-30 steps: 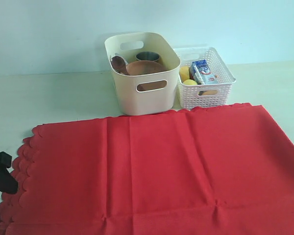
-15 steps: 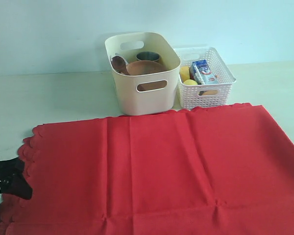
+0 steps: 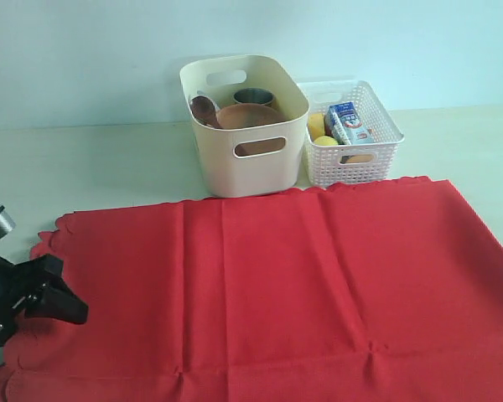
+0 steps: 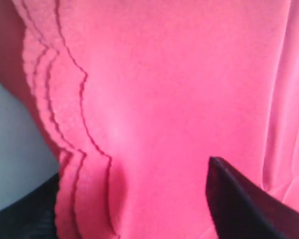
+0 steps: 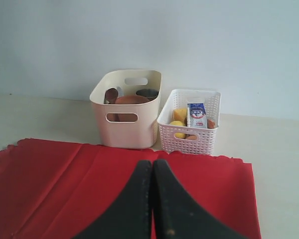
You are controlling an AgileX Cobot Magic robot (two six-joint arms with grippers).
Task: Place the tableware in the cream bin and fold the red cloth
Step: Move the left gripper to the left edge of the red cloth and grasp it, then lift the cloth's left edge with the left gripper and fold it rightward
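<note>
The red cloth (image 3: 277,285) lies spread flat across the front of the table. The cream bin (image 3: 243,126) stands behind it and holds the steel cup (image 3: 253,96), the brown wooden plate (image 3: 247,115) and the wooden spoon (image 3: 204,109). Knife, chopsticks and bowl are not visible. My left gripper (image 3: 59,293) is down at the cloth's left scalloped edge. In the left wrist view the left gripper (image 4: 134,174) is open, with the red cloth (image 4: 169,99) showing between its fingers. My right gripper (image 5: 152,167) is shut on nothing, high above the red cloth (image 5: 65,179), and out of the exterior view.
A white lattice basket (image 3: 352,134) stands right of the cream bin, touching it, with a lemon (image 3: 316,124), a milk carton (image 3: 348,121) and other food. The pale tabletop (image 3: 84,167) shows left and right of the bins.
My left gripper has come in from the lower left edge, moving right and down over the cloth's scalloped left edge. The cloth and bins have stayed put.
</note>
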